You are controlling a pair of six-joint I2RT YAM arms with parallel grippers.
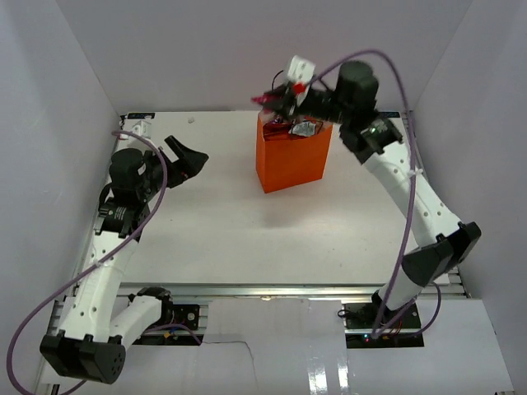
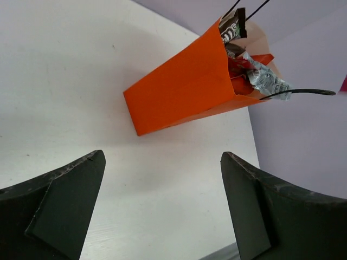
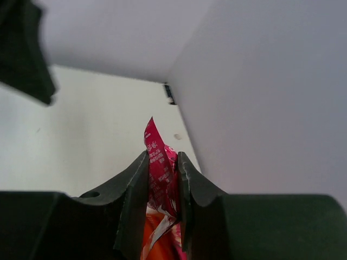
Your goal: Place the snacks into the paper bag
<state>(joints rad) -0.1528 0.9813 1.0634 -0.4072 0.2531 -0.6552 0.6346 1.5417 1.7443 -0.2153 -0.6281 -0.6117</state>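
The bright orange paper bag (image 1: 292,152) stands upright at the back middle of the table, with a silver wrapper (image 1: 306,127) and other snacks in its open top. In the left wrist view the bag (image 2: 184,89) shows a dark candy wrapper (image 2: 232,27), a silver wrapper (image 2: 263,78) and a black handle (image 2: 303,92). My right gripper (image 1: 276,99) is shut on a pink packet (image 3: 160,165) and holds it just above the bag's back left rim. My left gripper (image 1: 188,159) is open and empty, well left of the bag.
White walls close in the table on the left, back and right. The left arm's dark finger shows at the top left of the right wrist view (image 3: 24,51). A small mark (image 1: 191,120) lies on the table near the back.
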